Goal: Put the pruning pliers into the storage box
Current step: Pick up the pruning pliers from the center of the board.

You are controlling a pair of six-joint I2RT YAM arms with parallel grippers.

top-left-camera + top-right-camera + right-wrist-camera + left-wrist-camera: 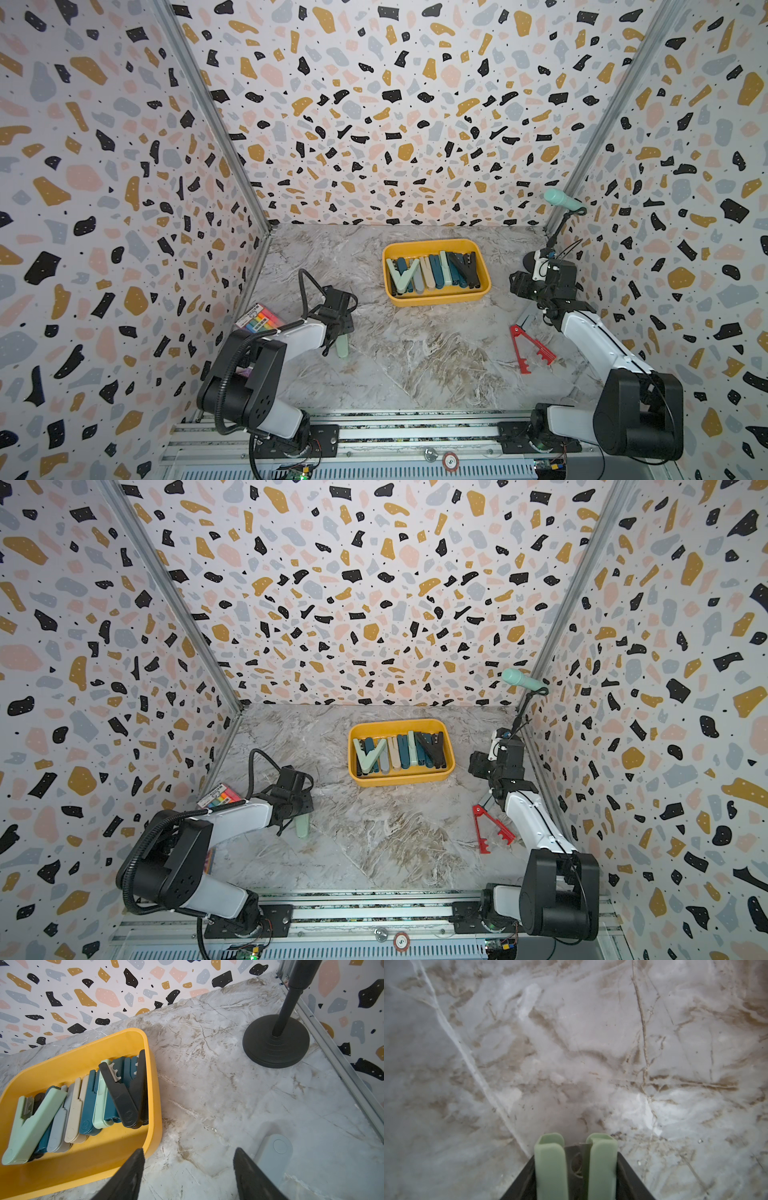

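Note:
My left gripper [338,328] is shut on mint pruning pliers [342,347], which hang below it just above the marble table at the left. In the left wrist view the two mint arms [551,1167] stand side by side between the black jaws. The yellow storage box [436,300] sits at the back middle and holds several pruning pliers [434,272] in teal, mint, beige, grey and black. My right gripper [189,1150] is open over bare table just right of the box [83,1167]. Grey pliers [274,1153] lie by one of its fingers. Red pliers [530,349] lie open beside the right arm.
A rainbow-striped packet [259,322] lies against the left wall behind the left arm. A mint microphone [563,200] on a black stand occupies the back right corner, its round base [276,1043] close to the right gripper. Patterned walls close in three sides.

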